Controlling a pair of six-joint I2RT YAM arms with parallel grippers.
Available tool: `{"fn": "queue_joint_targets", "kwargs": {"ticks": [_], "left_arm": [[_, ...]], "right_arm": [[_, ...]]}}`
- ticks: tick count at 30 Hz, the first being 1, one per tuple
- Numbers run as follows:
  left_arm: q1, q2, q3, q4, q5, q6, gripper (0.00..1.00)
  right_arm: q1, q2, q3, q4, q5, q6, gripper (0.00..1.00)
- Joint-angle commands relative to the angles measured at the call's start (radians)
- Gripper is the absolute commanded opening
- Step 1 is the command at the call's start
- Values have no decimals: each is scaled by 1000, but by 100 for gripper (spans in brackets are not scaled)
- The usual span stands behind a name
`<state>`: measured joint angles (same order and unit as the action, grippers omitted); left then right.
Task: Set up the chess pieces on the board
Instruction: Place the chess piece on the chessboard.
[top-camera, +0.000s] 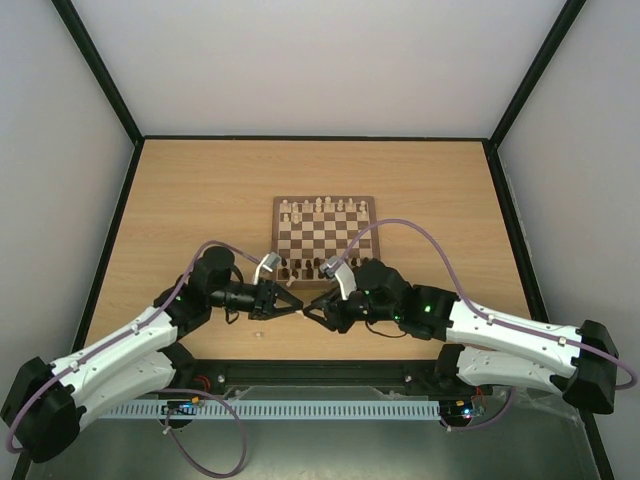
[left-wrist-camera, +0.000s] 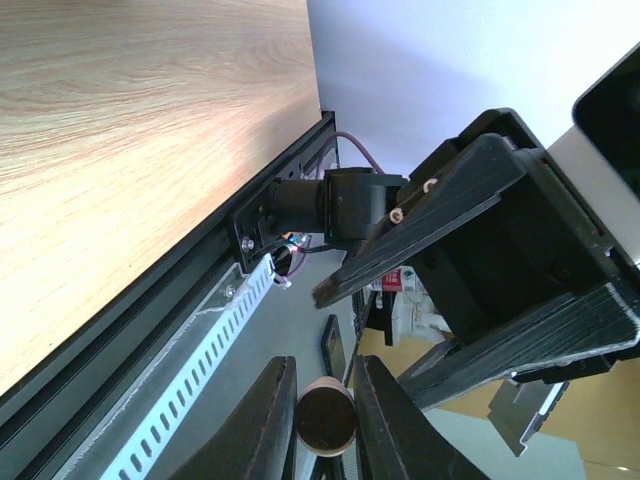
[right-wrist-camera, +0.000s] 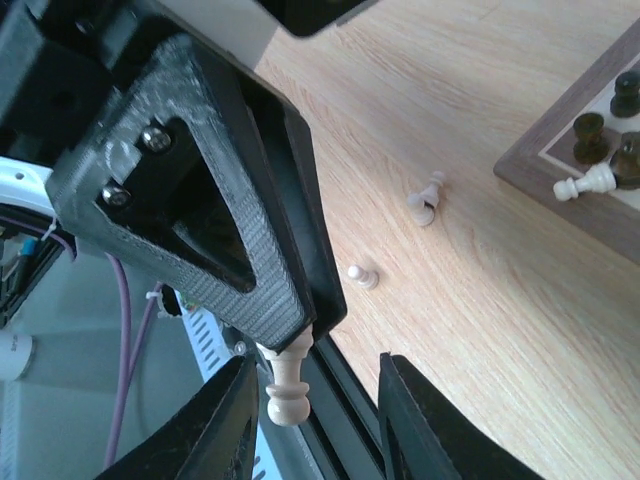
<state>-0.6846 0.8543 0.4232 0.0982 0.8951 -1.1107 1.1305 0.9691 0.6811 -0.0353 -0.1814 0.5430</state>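
Just off the near edge of the board (top-camera: 324, 240), the two arms meet tip to tip above the table (top-camera: 200, 200). The left end effector (left-wrist-camera: 322, 375) is clenched on a pale piece (right-wrist-camera: 285, 385). In the left wrist view, the piece's round brown underside sits squeezed between the two dark fingers. In the right wrist view, its turned base and stem stick out past the left fingertips.

The right end effector (right-wrist-camera: 318, 365) is released. Its fingers stand apart on either side of the pale piece, with a gap showing on each side, so the piece lies between them but is gripped by the left alone.

Two more chess pieces lie tipped over on the bare table beside the board's corner, one (right-wrist-camera: 428, 200) nearer the board and one (right-wrist-camera: 362, 275) nearer the right end effector. They are well apart from both end effectors. Another pale one (right-wrist-camera: 585, 183) lies on its side on the board's border, touching the dark pieces (right-wrist-camera: 588, 130) standing there. From above, pale pieces line the board's far rows and dark ones the near rows.
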Motion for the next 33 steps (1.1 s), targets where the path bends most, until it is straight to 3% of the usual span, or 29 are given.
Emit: {"fn": "queue_joint_targets", "kwargs": {"ticks": [1,13,20,33], "left_arm": [[3,-39,-34,81,-38,-86,11],[11,-65,-99,353,-210,-365,11],[11,-80,-119,371,-229,-413,11],[11,-87,-132,386,-229,-434,11]], "right_arm": [[-5,-38,-9,62,33,25,34],[-5,-127,-157,294,64,134,40],[-4,-121,-196,398,63,161,36],[-5,-80,-166,413,91,152,30]]}}
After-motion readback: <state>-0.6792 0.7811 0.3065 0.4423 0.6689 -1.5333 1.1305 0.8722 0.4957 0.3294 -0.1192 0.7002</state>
